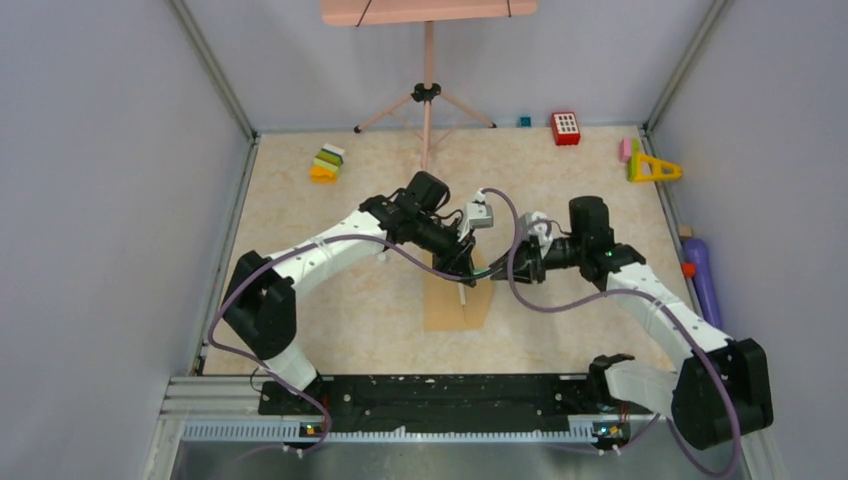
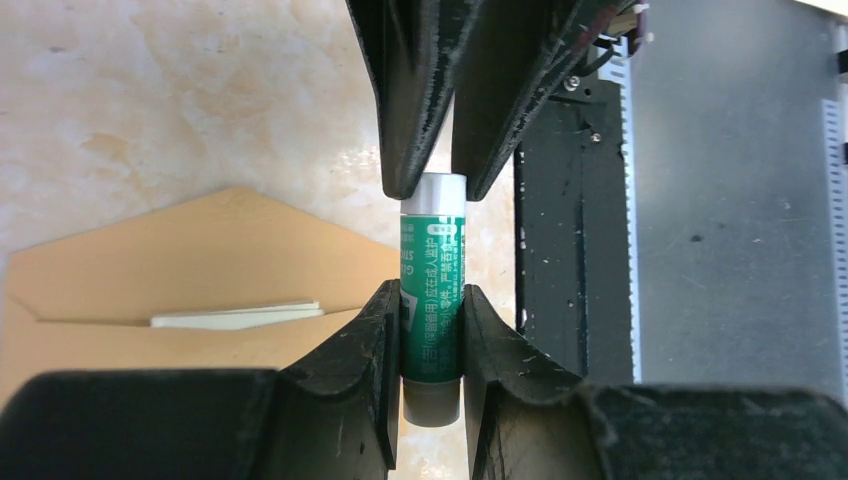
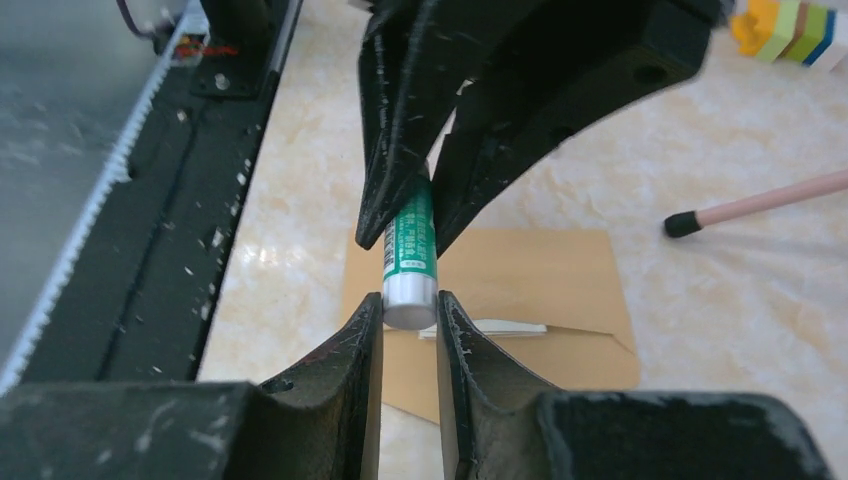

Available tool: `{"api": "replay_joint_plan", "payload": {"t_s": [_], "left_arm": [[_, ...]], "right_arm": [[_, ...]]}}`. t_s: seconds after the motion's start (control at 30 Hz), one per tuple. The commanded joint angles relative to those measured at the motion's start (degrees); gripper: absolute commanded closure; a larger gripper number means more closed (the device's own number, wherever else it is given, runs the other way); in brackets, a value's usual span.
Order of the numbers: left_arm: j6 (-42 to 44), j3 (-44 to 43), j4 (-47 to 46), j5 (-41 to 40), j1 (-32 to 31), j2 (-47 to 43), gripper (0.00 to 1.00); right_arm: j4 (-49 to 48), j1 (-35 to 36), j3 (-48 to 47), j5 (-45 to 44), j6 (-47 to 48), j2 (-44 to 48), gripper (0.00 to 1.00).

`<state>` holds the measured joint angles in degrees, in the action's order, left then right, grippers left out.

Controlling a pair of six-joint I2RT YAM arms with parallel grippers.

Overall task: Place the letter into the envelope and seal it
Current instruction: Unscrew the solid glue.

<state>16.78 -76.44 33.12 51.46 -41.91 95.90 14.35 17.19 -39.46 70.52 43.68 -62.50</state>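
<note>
Left end effector (image 2: 430, 300) and right end effector (image 3: 410, 305) both clamp glue stick (image 2: 432, 260) mid-frame; letter (image 2: 240, 316) tucked in envelope (image 2: 200, 250). Next, likely: uncap, glue flap.

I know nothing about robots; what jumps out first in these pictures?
The left gripper and the right gripper meet in the middle, each clamped on one green glue stick. Beneath lies the brown envelope, flap open, with the cream letter peeking from its mouth. Bright toy blocks dot the far side.
</note>
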Motion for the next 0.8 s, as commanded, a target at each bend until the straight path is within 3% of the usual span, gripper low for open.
{"api": "replay_joint_plan", "payload": {"t_s": [0.0, 0.3, 0.4, 0.6, 0.77], "left_arm": [[1.59, -0.23, -5.44, -6.67, 0.16, -5.15, 1.0], [2.72, 0.47, -5.61, -9.72, 0.16, -6.86, 1.0], [2.9, 0.59, -5.59, -9.86, 0.16, -6.99, 1.0], [2.87, 0.85, -5.61, -9.64, 0.16, -7.13, 1.0], [2.58, 0.88, -5.44, -8.07, 0.24, -6.91, 1.0]], "right_arm": [[-4.65, -0.49, -4.84, 6.46, -22.34, -4.81, 0.83], [-7.81, -2.34, -10.73, 7.86, -52.32, -15.34, 0.78], [-2.49, -2.77, -14.5, 9.47, -54.66, -19.52, 0.74], [14.77, -5.3, -20.14, 10.95, -40.86, -22.8, 0.62], [36.39, -7.34, -25.5, 10.27, -9.65, -21.7, 0.49]]}}
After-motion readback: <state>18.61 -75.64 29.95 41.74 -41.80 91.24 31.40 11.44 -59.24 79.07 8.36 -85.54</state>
